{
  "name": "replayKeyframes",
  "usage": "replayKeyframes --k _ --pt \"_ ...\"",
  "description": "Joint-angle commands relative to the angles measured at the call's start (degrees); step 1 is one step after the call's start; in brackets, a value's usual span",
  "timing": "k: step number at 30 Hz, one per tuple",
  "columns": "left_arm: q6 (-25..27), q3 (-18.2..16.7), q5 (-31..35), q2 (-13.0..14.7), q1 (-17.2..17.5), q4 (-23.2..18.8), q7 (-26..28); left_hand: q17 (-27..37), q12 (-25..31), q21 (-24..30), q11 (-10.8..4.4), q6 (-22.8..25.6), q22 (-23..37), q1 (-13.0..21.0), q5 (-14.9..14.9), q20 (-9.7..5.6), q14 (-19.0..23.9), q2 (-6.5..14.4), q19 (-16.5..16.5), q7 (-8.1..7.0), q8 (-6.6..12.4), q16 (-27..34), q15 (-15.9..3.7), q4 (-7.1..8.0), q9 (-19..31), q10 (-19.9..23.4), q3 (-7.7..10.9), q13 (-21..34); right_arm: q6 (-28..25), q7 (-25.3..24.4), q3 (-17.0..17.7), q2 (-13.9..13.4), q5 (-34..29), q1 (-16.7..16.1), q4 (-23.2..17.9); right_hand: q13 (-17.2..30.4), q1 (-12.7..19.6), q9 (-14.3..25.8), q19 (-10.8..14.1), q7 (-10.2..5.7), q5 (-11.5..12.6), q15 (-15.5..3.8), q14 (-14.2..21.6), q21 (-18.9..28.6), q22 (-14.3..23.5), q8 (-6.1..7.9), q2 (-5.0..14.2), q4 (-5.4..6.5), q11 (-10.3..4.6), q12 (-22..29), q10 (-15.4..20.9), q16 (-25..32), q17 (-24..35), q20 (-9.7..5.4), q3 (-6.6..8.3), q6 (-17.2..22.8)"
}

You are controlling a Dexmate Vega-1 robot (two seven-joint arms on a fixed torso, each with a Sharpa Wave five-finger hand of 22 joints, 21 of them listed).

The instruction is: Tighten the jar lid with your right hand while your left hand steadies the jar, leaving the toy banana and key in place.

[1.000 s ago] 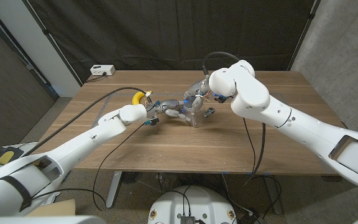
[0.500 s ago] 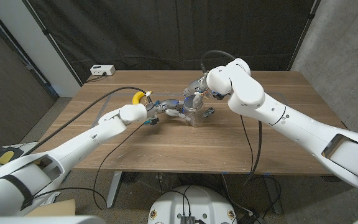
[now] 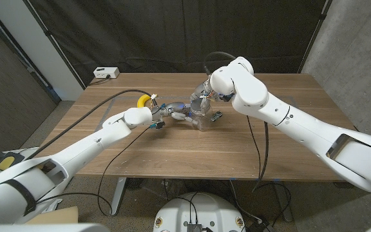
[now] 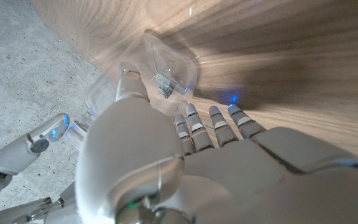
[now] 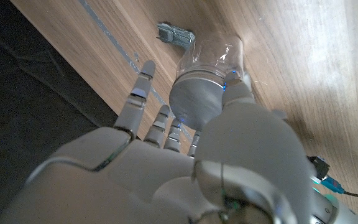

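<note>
A clear jar (image 3: 203,121) with a grey metal lid (image 5: 196,103) stands upright at the table's middle. My left hand (image 3: 172,115) grips the jar's side from the left, its fingers (image 4: 194,127) curled round the clear jar (image 4: 166,71). From above, my right hand (image 3: 202,100) holds the lid, with the thumb (image 5: 235,88) on one side of the rim and fingers (image 5: 168,122) on the other. The yellow toy banana (image 3: 144,100) lies behind my left wrist. Just right of the jar lies the key (image 3: 216,116), also seen as the small metal key (image 5: 175,33) beyond the jar.
A white box (image 3: 106,73) sits at the table's (image 3: 172,154) far left corner. Black cables (image 3: 263,154) trail across the table's right and left parts. A dark curtain hangs behind the table.
My right arm has swung leftward and further back over the jar, with its hand staying on the lid. My left hand, the jar, the banana and the key have kept their places.
</note>
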Motion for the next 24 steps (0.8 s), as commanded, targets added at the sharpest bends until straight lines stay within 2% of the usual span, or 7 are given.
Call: replayKeyframes --k 1,4,9,10,13,17,24 --pt "0.1 0.3 -0.2 -0.5 -0.7 1.1 -0.3 0.1 0.4 -0.1 0.14 4.9 0.1 -0.8 0.3 1.27 0.3 0.8 -0.7 2.54 0.0 -0.1 -5.46 0.59 0.5 0.3 0.89 0.2 3.4 -5.7 2.2 -0.5 2.4 -2.3 0.1 0.5 1.6 0.3 4.8 -0.06 -0.8 -3.24 5.9 1.2 0.3 1.77 0.28 0.35 -0.58 2.5 5.2 2.4 1.3 -2.83 0.26 5.4" --pt "0.1 0.3 -0.1 -0.6 -0.8 1.3 -0.2 0.1 0.4 -0.1 0.18 5.0 0.1 -0.9 0.3 1.3 0.3 0.9 -0.7 2.57 -0.13 -0.1 -5.44 0.57 0.5 0.3 0.93 0.2 3.4 -8.6 3.2 -0.9 3.4 -3.7 -0.3 0.6 1.8 0.4 8.3 0.93 -1.2 -4.29 8.9 1.9 0.3 2.6 -0.01 0.54 -0.02 4.3 9.1 3.7 1.9 -4.66 -0.1 8.4" --pt "0.0 0.5 -0.1 -0.9 -1.1 1.8 -0.2 0.1 0.4 -0.1 0.15 5.0 0.1 -0.9 0.4 1.31 0.2 0.9 -0.7 2.58 -0.29 -0.1 -5.45 0.49 0.5 0.3 1.0 0.2 1.4 -11.7 5.2 -1.0 6.3 -5.8 -0.2 0.5 1.0 0.4 10.5 2.41 -1.4 -4.17 11.2 2.4 0.3 2.72 -0.39 1.08 0.79 4.9 10.6 4.5 2.2 -5.12 -0.74 9.3" --pt "0.0 0.5 -0.1 -0.9 -1.1 1.9 -0.2 0.1 0.4 -0.1 0.13 5.0 0.1 -0.9 0.4 1.27 0.2 0.9 -0.7 2.56 -0.33 -0.1 -5.45 0.47 0.5 0.2 1.02 0.2 1.3 -11.8 5.1 -1.1 6.5 -5.8 -0.2 0.5 0.8 0.4 11.3 3.22 -1.4 -4.35 12.1 2.5 0.3 2.86 -0.4 1.2 1.08 5.3 11.7 4.9 2.3 -5.34 -0.86 9.9" --pt "-0.2 0.7 -0.1 -1.2 -1.4 2.4 -0.3 0.1 0.3 -0.1 0.22 5.0 0.1 -0.9 0.4 1.37 0.2 0.9 -0.7 2.62 -0.42 -0.1 -5.39 0.42 0.5 0.2 1.07 0.2 -0.7 -14.5 6.7 -1.1 9.1 -7.4 0.0 0.3 0.3 0.4 13.1 4.9 -1.4 -4.3 14.5 2.7 0.3 3.26 -0.29 1.56 1.68 6.1 13.7 5.4 2.3 -6.93 -1.04 11.5" --pt "-0.2 0.9 0.1 -1.4 -1.6 2.8 -0.4 0.1 0.3 -0.1 0.11 5.0 0.1 -0.9 0.4 1.37 0.2 1.0 -0.7 2.52 -0.57 -0.1 -5.41 0.35 0.5 0.2 1.14 0.3 -3.6 -17.0 6.7 -1.4 9.2 -8.5 -0.5 0.1 -0.3 0.3 15.9 7.12 -1.5 -4.37 18.1 3.1 0.3 4.04 0.43 1.96 2.54 7.2 16.8 5.9 2.1 -8.23 -0.83 14.5" --pt "-0.4 1.2 0.0 -1.9 -2.1 3.7 -0.6 0.1 0.3 -0.1 -0.05 5.0 0.1 -0.9 0.4 1.34 0.2 1.0 -0.7 2.55 -0.8 -0.1 -5.46 0.23 0.5 0.1 1.23 0.3 -10.4 -18.5 4.7 -0.9 5.3 -9.6 -1.6 -0.2 -1.7 0.3 19.8 8.48 -2.1 -3.37 21.8 3.7 0.2 5.02 0.8 2.69 3.82 7.9 19.1 6.0 1.7 -8.81 -0.84 18.3"
